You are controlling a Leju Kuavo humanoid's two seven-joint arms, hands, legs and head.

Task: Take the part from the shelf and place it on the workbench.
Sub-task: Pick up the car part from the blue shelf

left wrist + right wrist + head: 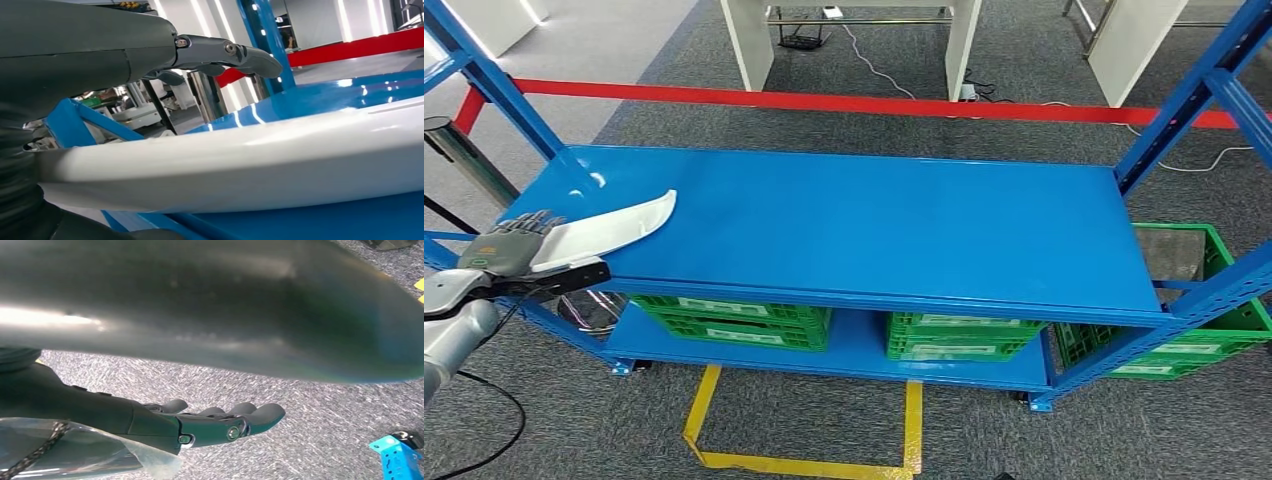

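Observation:
A long, curved white part [609, 230] is held by my left hand [514, 245] at the left end of the blue rack's top surface [874, 220]. The part's tip reaches in over that surface; whether it touches the blue top I cannot tell. In the left wrist view the white part [250, 160] stretches across the picture, with my left hand [100, 50] behind it and dark fingers [235, 54] reaching over it. My right hand [200, 425] hangs over grey carpet with its fingers stretched out and nothing in it.
Green crates [734, 320] stand on the rack's lower level, and another green crate [1204, 300] sits at the right end. Blue uprights [514, 100] rise at the corners. A red barrier belt is stretched above the floor, and yellow tape [699, 400] marks the carpet. White table legs [749, 45] stand behind.

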